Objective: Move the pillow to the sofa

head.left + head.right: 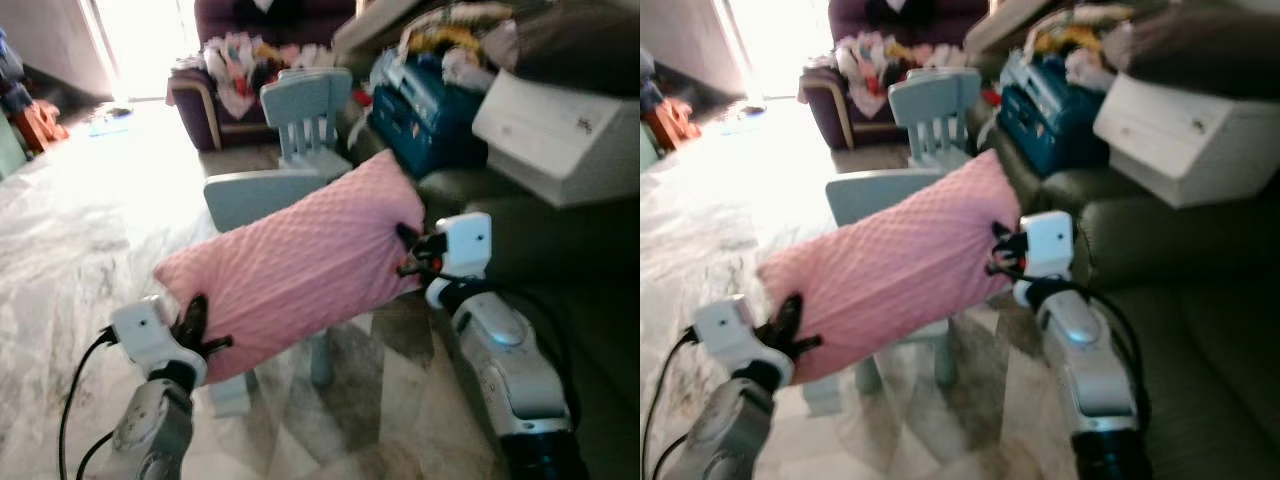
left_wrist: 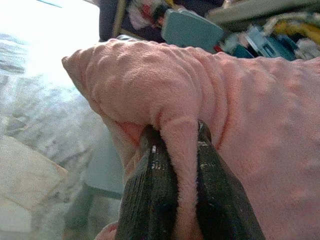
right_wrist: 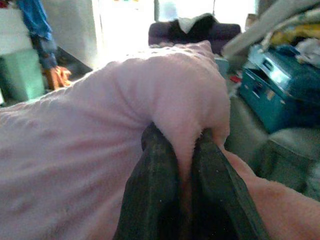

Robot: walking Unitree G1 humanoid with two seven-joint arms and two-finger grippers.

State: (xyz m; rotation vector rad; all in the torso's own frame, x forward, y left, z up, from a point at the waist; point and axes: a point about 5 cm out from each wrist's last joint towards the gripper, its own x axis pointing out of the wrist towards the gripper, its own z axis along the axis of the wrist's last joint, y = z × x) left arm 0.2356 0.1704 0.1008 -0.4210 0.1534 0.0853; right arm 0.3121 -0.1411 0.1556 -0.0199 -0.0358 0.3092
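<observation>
Here, in the left eye view, a pink pillow (image 1: 300,262) is held up in the air between the two arms, tilted, with its right end higher. The left gripper (image 1: 192,322) pinches the lower left end of the pillow, and the right gripper (image 1: 408,250) pinches the upper right end. Behind the pillow stand two small light blue chairs. On the right is a dark green sofa (image 1: 540,240). On the sofa lie an open blue case (image 1: 430,112) and a white box (image 1: 560,128); what is inside them I cannot tell. Farther back a purple armchair (image 1: 240,70) holds a heap of mixed clothes (image 1: 240,66).

In the right eye view the scene is the same: the pillow hangs above the nearer small chair and just beside the front edge of the sofa, not resting on it.

In the left wrist view the two black fingers (image 2: 150,200) are narrow and squeeze a fold of the pink cloth between them.

In the right wrist view the fingers (image 3: 155,195) are also close together, with a fold of the pillow caught between them. The blue case is seen beyond the pillow, with its lid up.
</observation>
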